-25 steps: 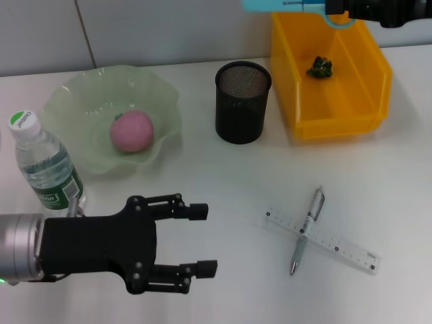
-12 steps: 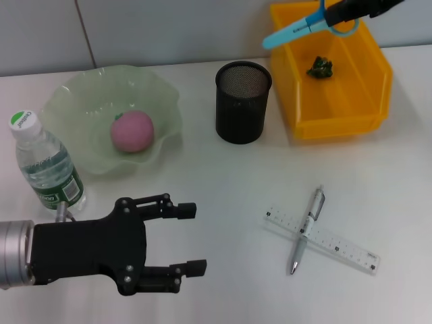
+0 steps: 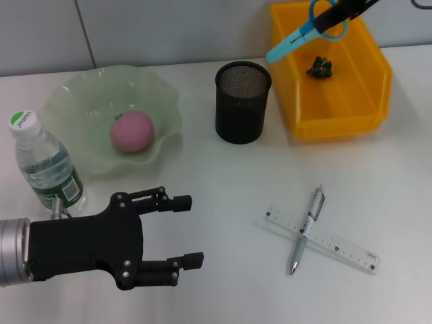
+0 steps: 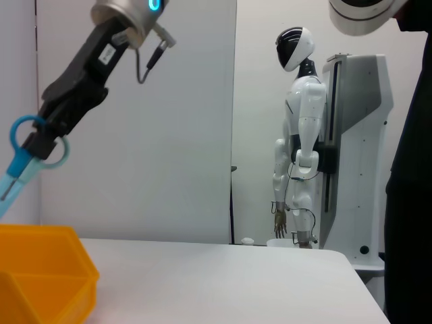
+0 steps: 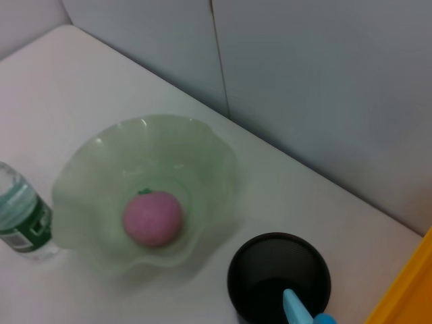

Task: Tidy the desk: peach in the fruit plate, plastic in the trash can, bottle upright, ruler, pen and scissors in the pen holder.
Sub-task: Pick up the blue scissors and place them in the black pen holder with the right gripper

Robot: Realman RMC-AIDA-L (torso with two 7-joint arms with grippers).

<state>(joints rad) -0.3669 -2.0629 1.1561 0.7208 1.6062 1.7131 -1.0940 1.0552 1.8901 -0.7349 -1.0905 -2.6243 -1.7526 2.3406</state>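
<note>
So the right gripper (image 3: 337,15) is up at the far right with the scissors (image 3: 304,30) clamped by the handle end, blue blade tip slanting down toward the black mesh pen holder (image 3: 243,101); looks like it's lining the tip up over the opening so they can drop in point first; the tip isn't over the rim yet, it's between the holder and the yellow bin (image 3: 331,115). The crumpled plastic (image 3: 319,67) already sits in that bin, the peach (image 3: 131,131) is in the green fruit plate (image 3: 74,101), and the bottle (image 3: 44,165) stands upright at the near left; the pen (image 3: 307,229) lies crossed over the ruler (image 3: 320,239) at the near right, both waiting. The left gripper (image 3: 185,229) hovers low at the near left, jaws wide apart, holding nothing; I'd guess parked. Hard to see: the right gripper's fingers are mostly cut off by the top edge, so exactly how they pinch the loops isn't clear; the inside of the holder is just dark.
</note>
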